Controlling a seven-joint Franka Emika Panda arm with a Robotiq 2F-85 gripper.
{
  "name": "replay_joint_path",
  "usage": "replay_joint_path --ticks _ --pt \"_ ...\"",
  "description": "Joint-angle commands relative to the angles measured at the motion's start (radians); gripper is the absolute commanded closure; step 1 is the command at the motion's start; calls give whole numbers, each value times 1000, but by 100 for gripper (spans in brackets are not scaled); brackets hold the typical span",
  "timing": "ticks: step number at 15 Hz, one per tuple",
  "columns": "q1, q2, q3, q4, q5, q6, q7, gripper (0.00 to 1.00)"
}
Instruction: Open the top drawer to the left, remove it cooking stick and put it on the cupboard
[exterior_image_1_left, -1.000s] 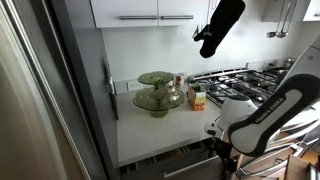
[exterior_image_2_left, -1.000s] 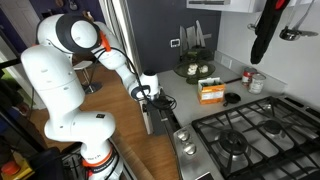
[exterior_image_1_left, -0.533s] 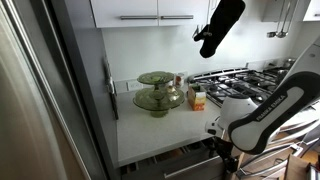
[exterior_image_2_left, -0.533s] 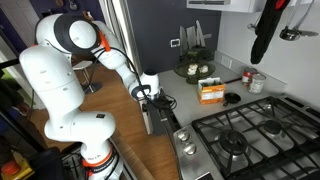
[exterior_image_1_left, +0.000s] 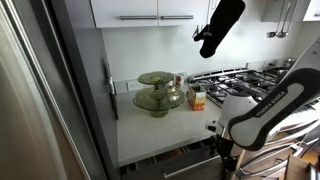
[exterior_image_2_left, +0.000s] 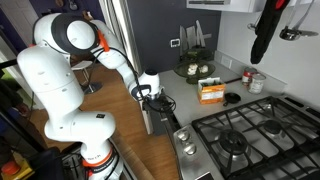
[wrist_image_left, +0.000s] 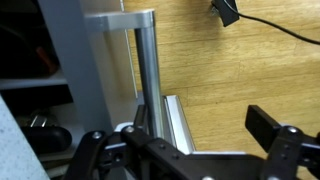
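Item: gripper. Wide open, holding nothing. In the wrist view the fingers stand either side of the handle, neither seen touching it. In both exterior views the gripper sits low at the near edge of the cupboard, just below worktop level.

Item: top drawer. Grey front and silver bar handle directly under the gripper. A dark gap shows between the front and the white worktop edge. Contents too dim to tell.

Item: cooking stick. Cannot be made out in any view.

Item: floor. Wood, beyond the handle, crossed by a black cable.

Item: worktop goods, mid-distance.
- Green dish stand, two tiers, upright.
- Box, just right of the stand in an exterior view.
- Tin, near the hob.

Item: hob. Gas, dark grates, right of the bare worktop.

Item: far wall. White wall cabinets with bar handles. A black glove hangs above the hob.

Change since a second ago: the arm's upper joints have shifted a touch. The gripper stays at the drawer, as wide as before. Stand, box, tin and glove are unmoved.
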Motion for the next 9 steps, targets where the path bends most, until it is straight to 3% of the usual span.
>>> replay_joint_path --ticks 1,9 --pt "-11 -30 -12 -14 116 33 27 0" --pt "-28 -69 -13 -12 277 72 22 0"
